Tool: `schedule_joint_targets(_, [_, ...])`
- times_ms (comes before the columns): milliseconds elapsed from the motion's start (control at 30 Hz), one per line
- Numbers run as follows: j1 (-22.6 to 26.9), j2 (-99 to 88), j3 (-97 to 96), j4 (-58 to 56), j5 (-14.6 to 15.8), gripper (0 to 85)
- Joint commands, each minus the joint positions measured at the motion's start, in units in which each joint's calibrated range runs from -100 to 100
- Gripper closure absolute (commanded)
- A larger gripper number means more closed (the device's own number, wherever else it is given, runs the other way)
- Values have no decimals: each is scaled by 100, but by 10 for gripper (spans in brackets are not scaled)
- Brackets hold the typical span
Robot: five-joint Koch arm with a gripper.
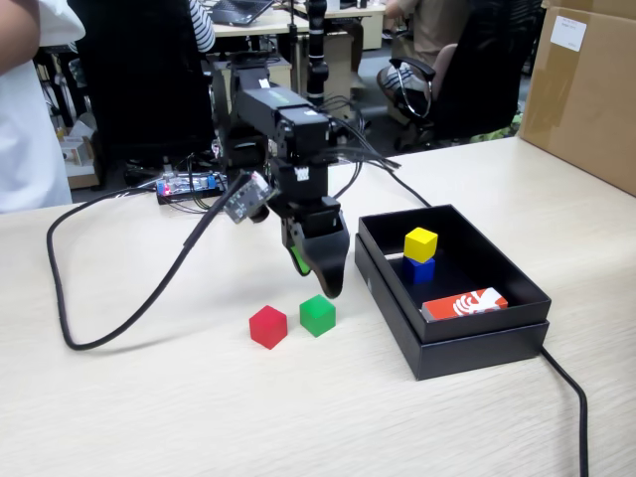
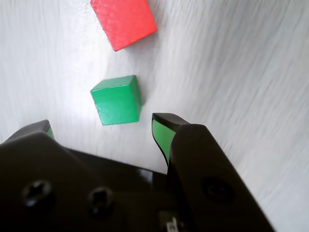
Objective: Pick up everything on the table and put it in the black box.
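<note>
Gripper [image 2: 101, 128] spread open, empty, just above the green cube [image 2: 117, 99] on the surface [image 1: 149, 417], red cube [image 1: 267, 326] beside it. Looks light, rigid, maybe slick; best pinched across two opposite flat faces.

The red cube [image 2: 124, 21] is cut off by the wrist view's top edge. The yellow cube [image 1: 420, 243] hides the top of the blue cube [image 1: 418, 269] (fixed view).
</note>
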Motion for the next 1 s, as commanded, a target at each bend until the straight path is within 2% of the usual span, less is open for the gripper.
schedule_joint_targets(0, [-54,309,693,-38,-24,428])
schedule_joint_targets(333, [-73,1491,1219,-38,-20,444])
schedule_joint_targets(467, [-73,1640,1319,-38,73,670])
schedule_joint_targets(533, [-73,1560,1319,-38,107,729])
schedule_joint_targets(733, [88,-185,893,-47,132,730])
schedule_joint_targets(833, [322,-1240,1029,-47,171,730])
schedule_joint_targets(967, [708,-1481,1609,-47,317,729])
